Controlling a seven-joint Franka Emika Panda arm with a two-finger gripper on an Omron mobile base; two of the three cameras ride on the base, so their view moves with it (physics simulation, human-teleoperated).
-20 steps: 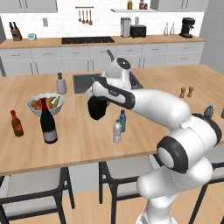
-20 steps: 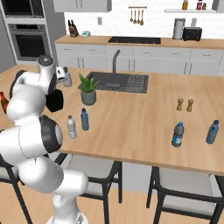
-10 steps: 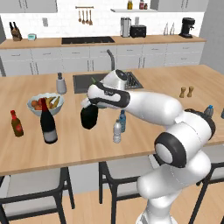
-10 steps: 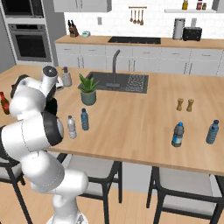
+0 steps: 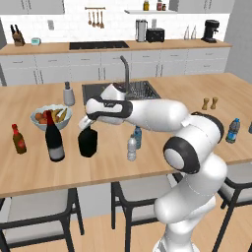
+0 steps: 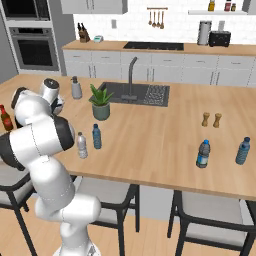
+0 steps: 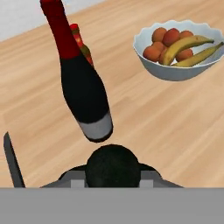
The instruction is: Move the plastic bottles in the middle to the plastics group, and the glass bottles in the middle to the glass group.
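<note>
Claw (image 5: 87, 123) grips black bottle (image 5: 88, 141) neck; bottle hangs below.

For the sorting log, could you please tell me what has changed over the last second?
The tool, shut on the squat black bottle, carried it left from above mid-counter and down beside the wine bottle; whether it rests on the counter is unclear. The wine bottle, sauce bottle, fruit bowl and two water bottles stayed put.

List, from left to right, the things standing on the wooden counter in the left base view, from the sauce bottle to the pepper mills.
Small red-brown sauce bottle → tall wine bottle → squat black bottle → clear plastic bottle → blue-tinted plastic bottle → pepper mills.
</note>
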